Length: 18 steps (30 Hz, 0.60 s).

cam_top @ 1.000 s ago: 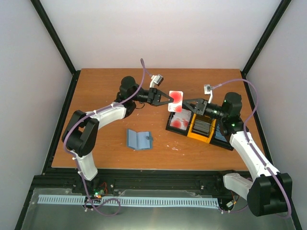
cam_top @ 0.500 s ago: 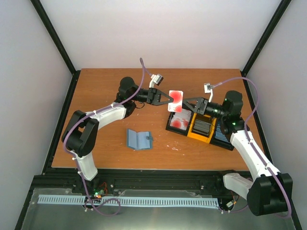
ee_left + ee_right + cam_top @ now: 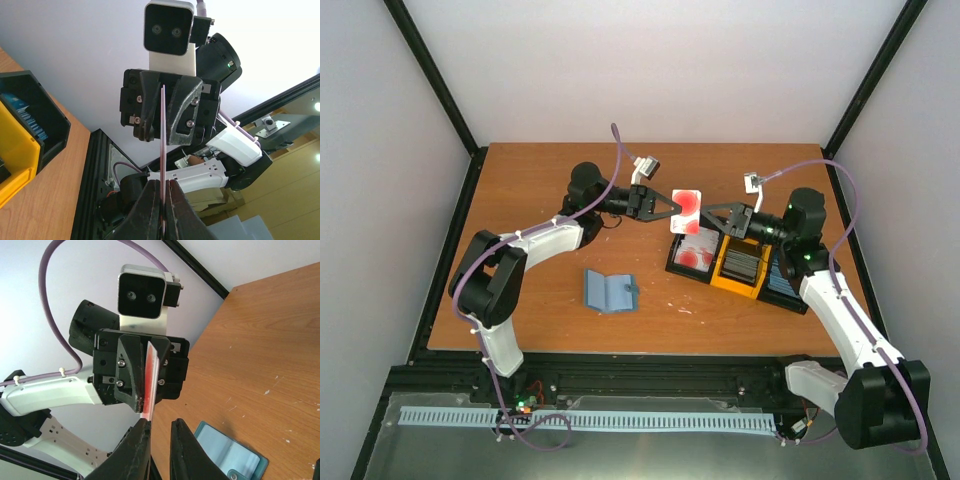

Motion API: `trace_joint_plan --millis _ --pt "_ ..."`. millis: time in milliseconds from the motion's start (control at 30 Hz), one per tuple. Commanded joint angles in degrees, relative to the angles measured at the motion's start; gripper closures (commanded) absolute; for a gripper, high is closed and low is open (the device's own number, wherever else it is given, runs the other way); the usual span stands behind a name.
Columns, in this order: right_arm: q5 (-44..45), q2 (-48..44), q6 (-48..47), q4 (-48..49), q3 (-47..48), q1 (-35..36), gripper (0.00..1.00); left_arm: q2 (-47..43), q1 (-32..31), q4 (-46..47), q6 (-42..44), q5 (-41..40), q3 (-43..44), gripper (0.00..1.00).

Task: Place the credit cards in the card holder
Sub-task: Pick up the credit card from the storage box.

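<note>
Above the counter (image 3: 540, 180), at the middle of the overhead view, a red-and-white credit card (image 3: 687, 203) hangs in the air between two robot arms, its printed face toward the overhead camera. Both wrist cameras see it edge-on. From 9 o'clock the left gripper (image 3: 672, 207) is clamped on one end of the card. From 3 o'clock the right gripper (image 3: 706, 214) meets the opposite edge with its jaws a little apart; whether either finger touches the plastic cannot be told. More red-printed cards (image 3: 697, 250) lie in the left compartment of a black-and-yellow tray (image 3: 733, 284), at 6 o'clock from the raised card. The teal-blue card holder (image 3: 610, 290) lies open like a book on the wood at 7 o'clock from the card. It is well apart from both grippers, and its snap tab (image 3: 634, 290) is on its right side.
</note>
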Motion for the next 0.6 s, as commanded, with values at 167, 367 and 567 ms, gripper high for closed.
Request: trace_joint_plan --millis 167,367,567 --pt "-1.9 1.2 -2.6 -1.9 2.6 0.0 0.86 -1.1 0.1 4.2 -0.4 0.6 0.1 0.99" --pt "-2.5 0.6 -2.2 0.1 2.4 0.0 0.77 -0.8 0.0 3.5 -0.1 0.1 -0.1 0.99" --pt "-2.6 1.2 -2.8 -0.8 2.4 0.0 0.87 -1.0 -0.1 3.8 0.1 0.2 -0.1 0.99"
